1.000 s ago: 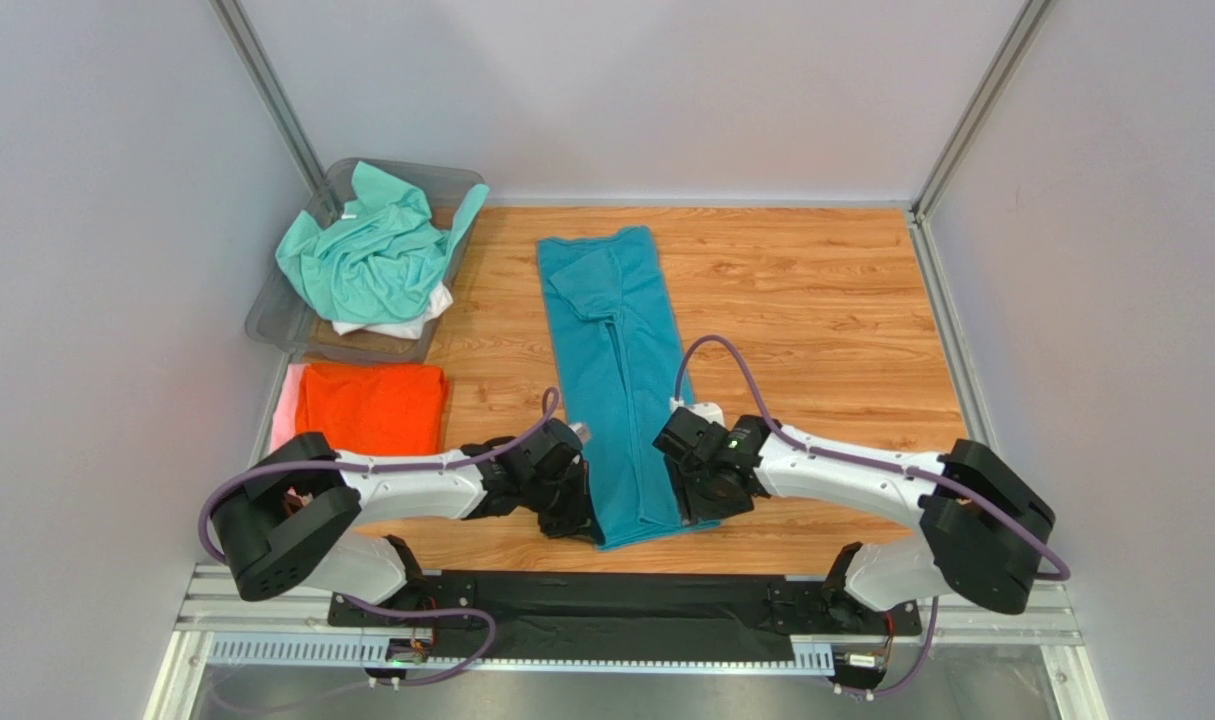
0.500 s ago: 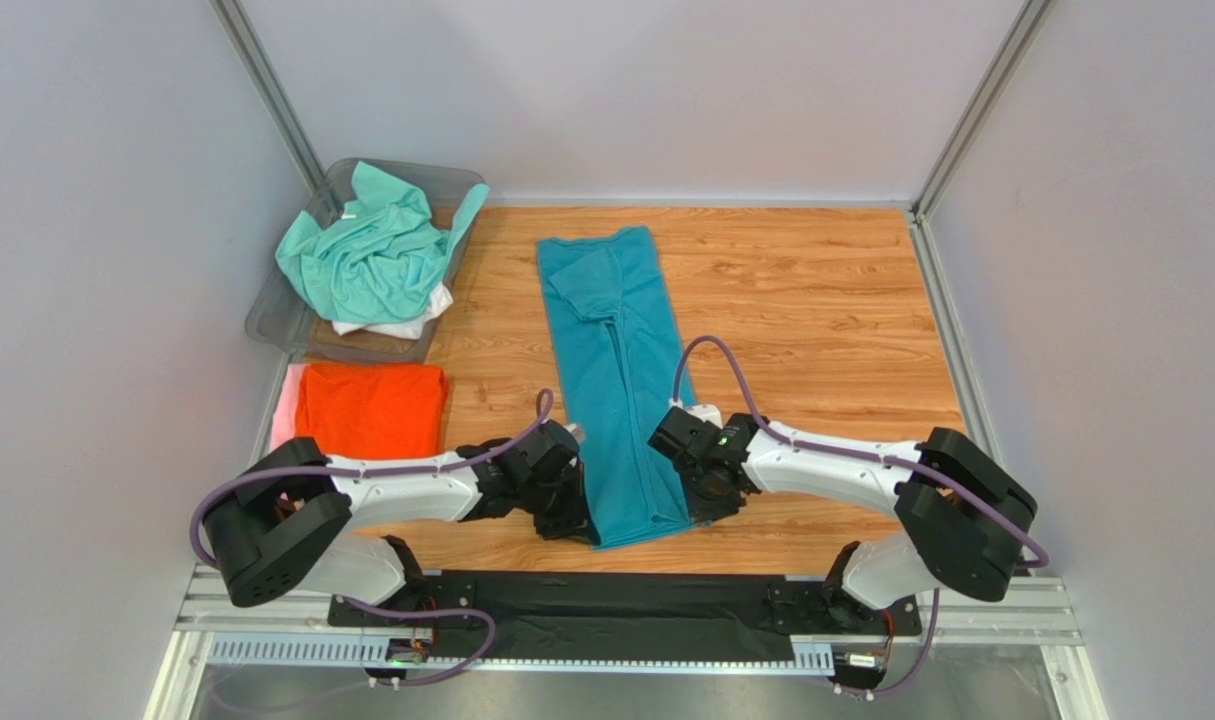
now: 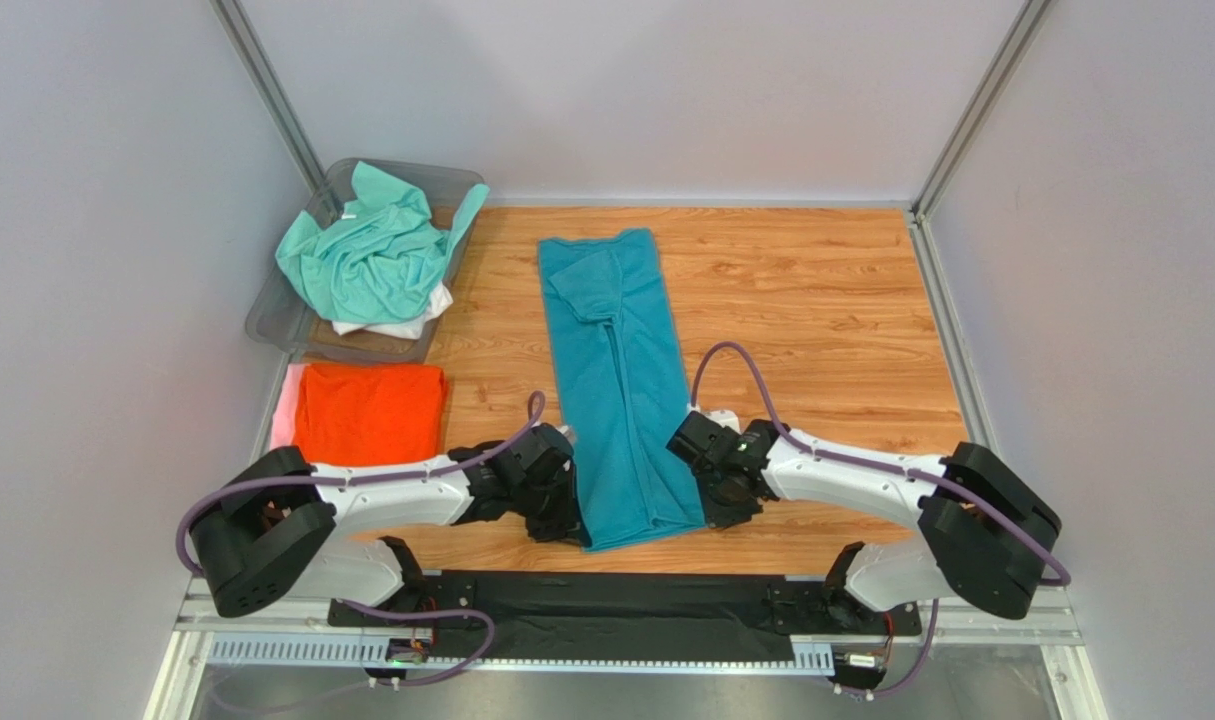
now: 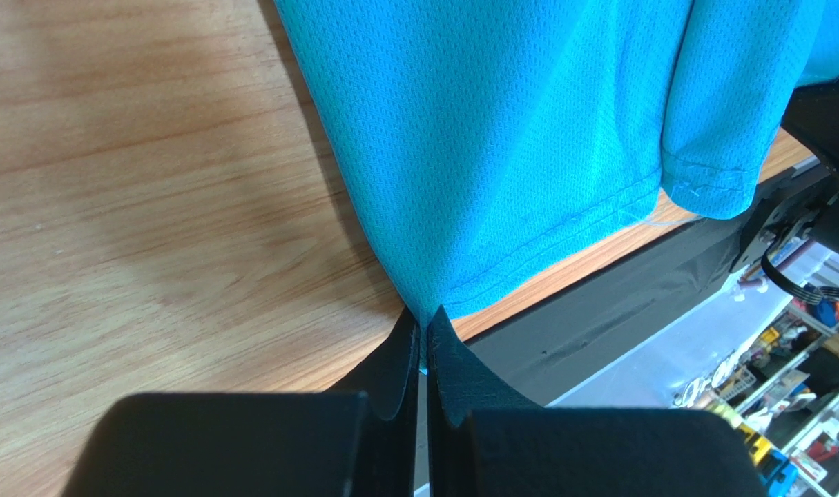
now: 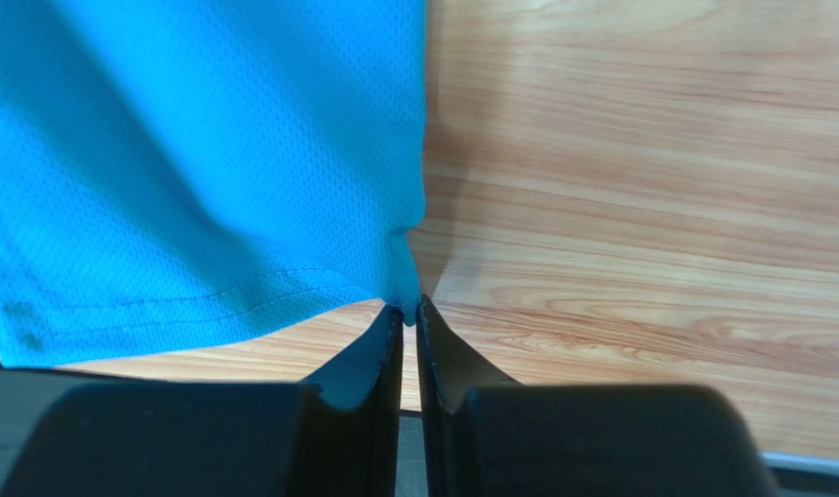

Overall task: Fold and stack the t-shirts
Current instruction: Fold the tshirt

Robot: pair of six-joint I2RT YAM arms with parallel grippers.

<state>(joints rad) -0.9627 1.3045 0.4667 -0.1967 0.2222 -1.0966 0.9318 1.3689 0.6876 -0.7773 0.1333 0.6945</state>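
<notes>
The teal-blue t-shirt lies folded into a long strip down the middle of the desk, its hem toward the arms. The left end effector is pinched tight on the hem's near-left corner. The right end effector is nipped narrow on the near-right corner. At left, a folded orange t-shirt rests on a pale pink t-shirt. A mint-green t-shirt lies crumpled over a white t-shirt in the bin.

a wooden table with pale oak grain fills the middle. at its far left corner sits a clear grey plastic bin. a black plate runs along the table's near edge, with a slotted metal rail just nearer. slanted metal posts rise from the table's far corners against plain grey walls.
</notes>
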